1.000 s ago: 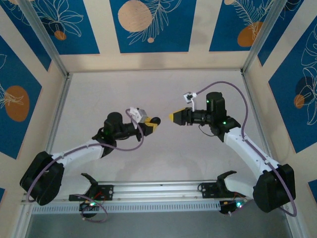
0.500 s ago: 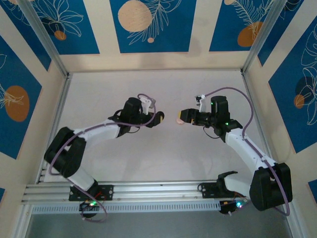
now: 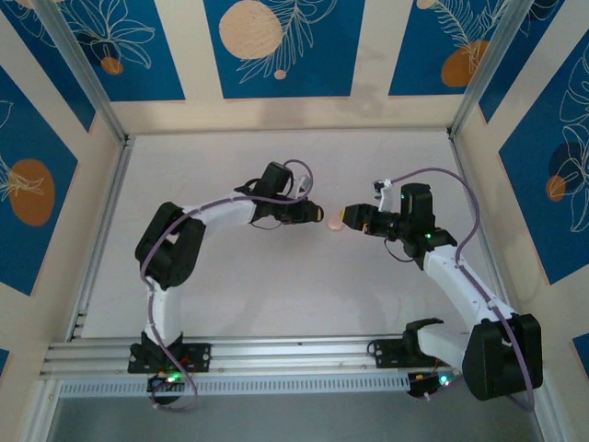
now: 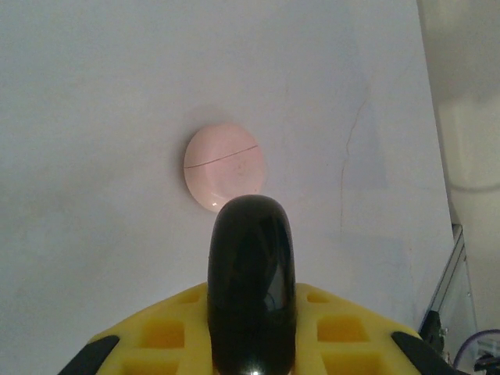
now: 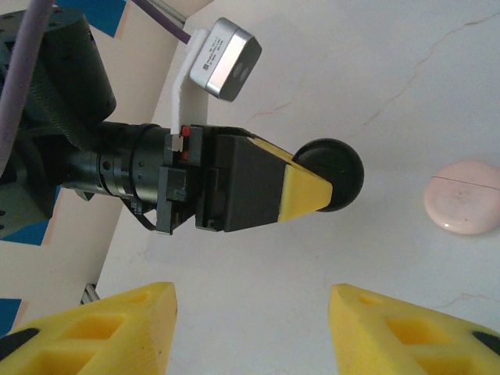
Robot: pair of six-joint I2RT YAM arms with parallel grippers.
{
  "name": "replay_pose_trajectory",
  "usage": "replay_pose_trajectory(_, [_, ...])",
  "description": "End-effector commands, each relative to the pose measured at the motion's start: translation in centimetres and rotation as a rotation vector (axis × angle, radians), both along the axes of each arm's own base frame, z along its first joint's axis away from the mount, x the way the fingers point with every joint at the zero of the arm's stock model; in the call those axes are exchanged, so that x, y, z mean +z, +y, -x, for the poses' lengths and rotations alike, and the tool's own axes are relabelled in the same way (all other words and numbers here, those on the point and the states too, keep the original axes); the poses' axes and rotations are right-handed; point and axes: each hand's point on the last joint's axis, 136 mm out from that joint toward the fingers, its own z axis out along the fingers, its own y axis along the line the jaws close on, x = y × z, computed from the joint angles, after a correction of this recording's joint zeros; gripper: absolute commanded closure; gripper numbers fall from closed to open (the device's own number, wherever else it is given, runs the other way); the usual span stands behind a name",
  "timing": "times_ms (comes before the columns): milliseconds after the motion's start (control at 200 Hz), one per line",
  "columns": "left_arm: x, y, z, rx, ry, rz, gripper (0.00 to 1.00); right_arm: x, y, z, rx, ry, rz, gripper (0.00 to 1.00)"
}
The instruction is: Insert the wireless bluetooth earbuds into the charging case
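A pale, faintly cracked tabletop [image 3: 230, 285] sits inside cream walls [image 3: 373, 55] with blue leaf-print panels, and a metal rail [image 3: 294, 350] runs along the near edge. Since half a second ago the left arm has stretched farther toward the middle and the right arm has pulled back slightly, while the pink round case [image 3: 335, 224] lies where it was. It rests shut on the tabletop between the two hands. The left hand [image 3: 311, 214] is pressed together on a black round disc [image 4: 251, 289], held edge-on just above and beside the case. The right hand [image 5: 251, 316] has its fingers spread, gripping nothing.
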Motion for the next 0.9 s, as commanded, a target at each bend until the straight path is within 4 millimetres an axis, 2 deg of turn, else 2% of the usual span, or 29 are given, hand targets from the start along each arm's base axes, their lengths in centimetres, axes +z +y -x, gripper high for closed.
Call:
replay_pose_trajectory(0, [-0.3, -0.4, 0.8, -0.016, 0.086, 0.000, 0.80, -0.3, -0.3, 0.6, 0.018, -0.004, -0.004, 0.46])
replay_pose_trajectory(330, [-2.9, -0.7, 0.2, 0.029, 0.153, -0.006, 0.76, -0.7, -1.2, 0.6, 0.010, 0.004, -0.017, 0.46])
replay_pose_trajectory(895, [-4.5, -0.3, -1.3, 0.071, 0.171, -0.011, 0.71, -1.2, -2.0, 0.9, -0.011, 0.009, -0.022, 0.46])
